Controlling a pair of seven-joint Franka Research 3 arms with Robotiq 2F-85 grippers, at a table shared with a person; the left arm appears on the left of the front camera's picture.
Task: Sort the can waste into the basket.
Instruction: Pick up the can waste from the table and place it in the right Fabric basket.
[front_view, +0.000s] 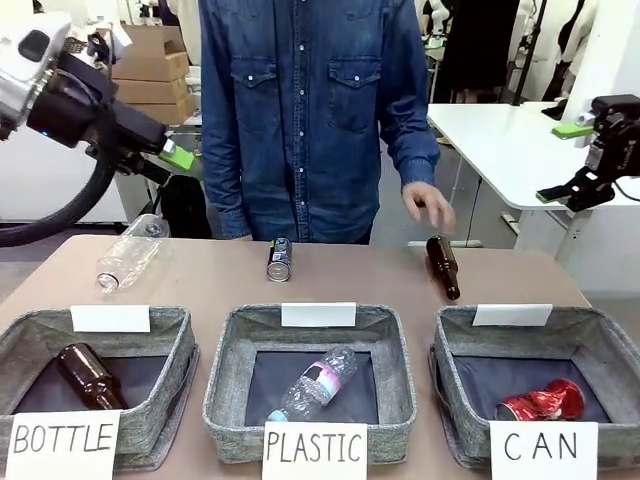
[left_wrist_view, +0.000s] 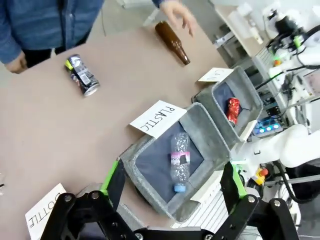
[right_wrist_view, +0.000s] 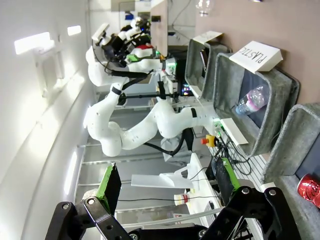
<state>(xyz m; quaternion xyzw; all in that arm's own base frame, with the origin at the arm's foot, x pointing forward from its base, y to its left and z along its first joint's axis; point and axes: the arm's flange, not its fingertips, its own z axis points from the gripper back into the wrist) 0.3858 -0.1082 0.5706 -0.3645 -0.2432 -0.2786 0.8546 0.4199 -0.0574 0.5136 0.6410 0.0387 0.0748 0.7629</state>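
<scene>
The dark can (front_view: 279, 259) with silver ends lies on its side at the table's far middle, also seen as the dark can (left_wrist_view: 82, 75) in the left wrist view. The crushed red can (front_view: 540, 402) lies inside the grey basket (front_view: 600, 340) signed "CAN" at the front right; the red can (left_wrist_view: 233, 110) and basket (left_wrist_view: 248, 97) show in the left wrist view, the red can (right_wrist_view: 310, 189) and basket (right_wrist_view: 290, 142) in the right wrist view. My left gripper (front_view: 172, 160) hangs high at the far left, open (left_wrist_view: 172, 182) and holding nothing. My right gripper (front_view: 562, 162) is raised off the table's right side, open (right_wrist_view: 166, 184).
A brown bottle (front_view: 443, 265) lies at the far right under the person's lowered hand (front_view: 428, 208). A clear plastic bottle (front_view: 130, 252) lies at the far left. The "PLASTIC" bin (front_view: 310, 330) holds a plastic bottle; the "BOTTLE" bin (front_view: 30, 335) holds a brown bottle.
</scene>
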